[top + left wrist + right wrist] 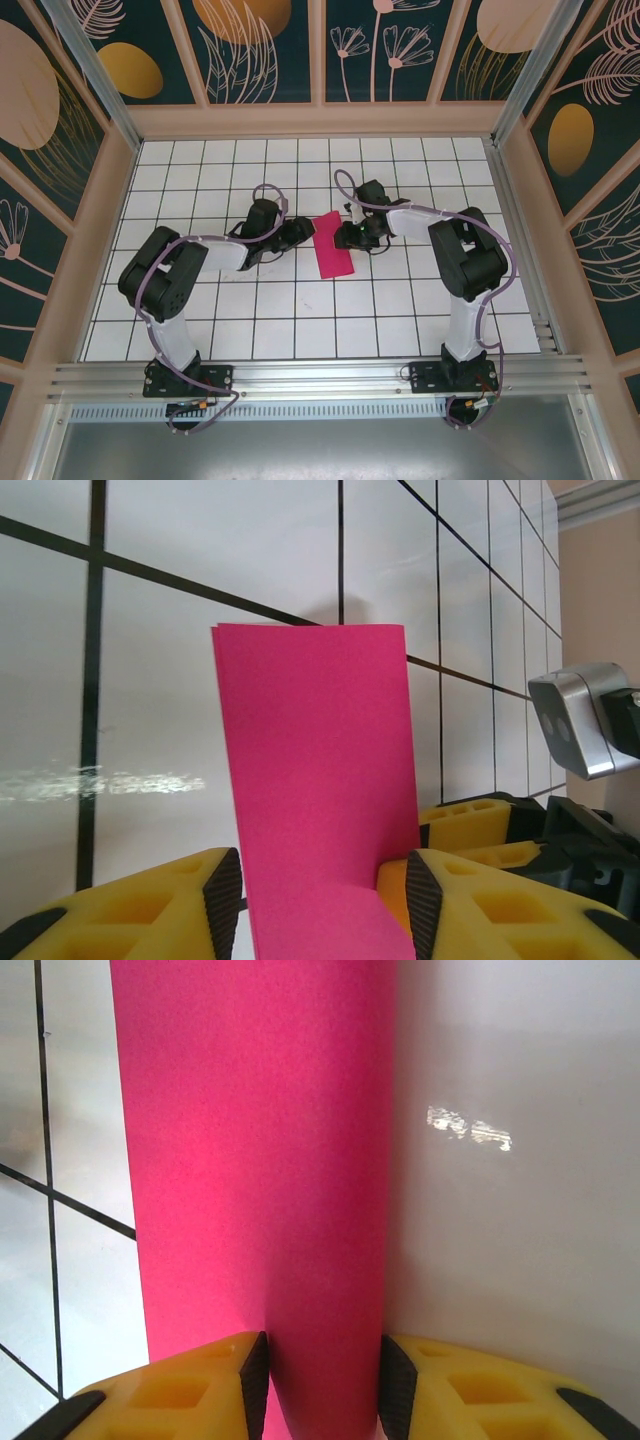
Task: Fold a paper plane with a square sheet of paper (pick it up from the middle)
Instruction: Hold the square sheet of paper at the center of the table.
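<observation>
The square sheet of paper (332, 245) is magenta-pink and folded over into a long narrow strip near the middle of the white grid table (300, 320). My left gripper (303, 232) is at its left side. In the left wrist view the paper (315, 760) runs up between the wide-set jaws of this gripper (325, 900), with a thin gap at the left pad. My right gripper (343, 236) meets the strip from the right. In the right wrist view its gripper (322, 1385) has both pads pressed against a rounded fold of the paper (260, 1160).
Wooden walls with dark floral panels (320, 50) enclose the table on three sides. A metal rail (320, 375) runs along the near edge by the arm bases. The right gripper's yellow fingers (470, 820) and silver wrist camera (580, 720) sit close to my left gripper.
</observation>
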Available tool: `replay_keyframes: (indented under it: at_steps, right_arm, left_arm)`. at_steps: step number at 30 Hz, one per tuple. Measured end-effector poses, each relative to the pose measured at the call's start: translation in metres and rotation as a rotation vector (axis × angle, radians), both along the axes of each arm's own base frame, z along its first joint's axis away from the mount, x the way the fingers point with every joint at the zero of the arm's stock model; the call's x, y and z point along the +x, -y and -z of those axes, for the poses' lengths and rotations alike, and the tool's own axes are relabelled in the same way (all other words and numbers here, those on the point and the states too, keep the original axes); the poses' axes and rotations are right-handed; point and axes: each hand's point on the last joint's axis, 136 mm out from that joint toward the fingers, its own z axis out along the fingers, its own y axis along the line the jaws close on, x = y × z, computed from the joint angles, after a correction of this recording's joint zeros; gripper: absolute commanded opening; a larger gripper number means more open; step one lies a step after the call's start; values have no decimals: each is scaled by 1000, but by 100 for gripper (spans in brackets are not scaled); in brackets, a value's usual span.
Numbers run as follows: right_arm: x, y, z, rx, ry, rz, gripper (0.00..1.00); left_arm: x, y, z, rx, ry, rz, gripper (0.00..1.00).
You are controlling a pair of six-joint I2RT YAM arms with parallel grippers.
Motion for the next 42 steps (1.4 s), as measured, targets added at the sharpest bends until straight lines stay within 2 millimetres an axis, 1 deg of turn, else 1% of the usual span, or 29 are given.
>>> replay_keyframes:
  at_steps: [6,10,13,18,24,27,30,34,39,42]
  right_arm:
    - [0,0,0,-9,4,-3,40]
    - [0,-1,1,-13,4,-4,40]
    - [0,-1,1,-15,4,-4,40]
    - [0,-1,1,-19,3,-4,40]
    - [0,-1,1,-23,3,-4,40]
    - [0,-1,2,-25,2,-3,40]
    - [0,-1,2,-30,3,-3,40]
    - [0,-1,2,-37,4,-4,40]
    - [0,-1,2,-41,5,-4,40]
    - [-1,-1,2,-41,5,-4,40]
  left_arm:
    - [1,6,2,-5,-5,15,44]
    - [1,11,5,-16,-20,33,38]
    - [0,14,8,-23,-33,46,31]
    - [0,21,14,-27,-48,66,22]
    - [3,29,15,-24,-56,85,17]
    - [2,30,17,-9,-64,90,16]
    - [0,30,23,14,-86,91,14]
    - [4,30,28,36,-100,86,13]
    - [3,26,38,76,-137,77,13]
    - [6,24,40,104,-148,64,12]
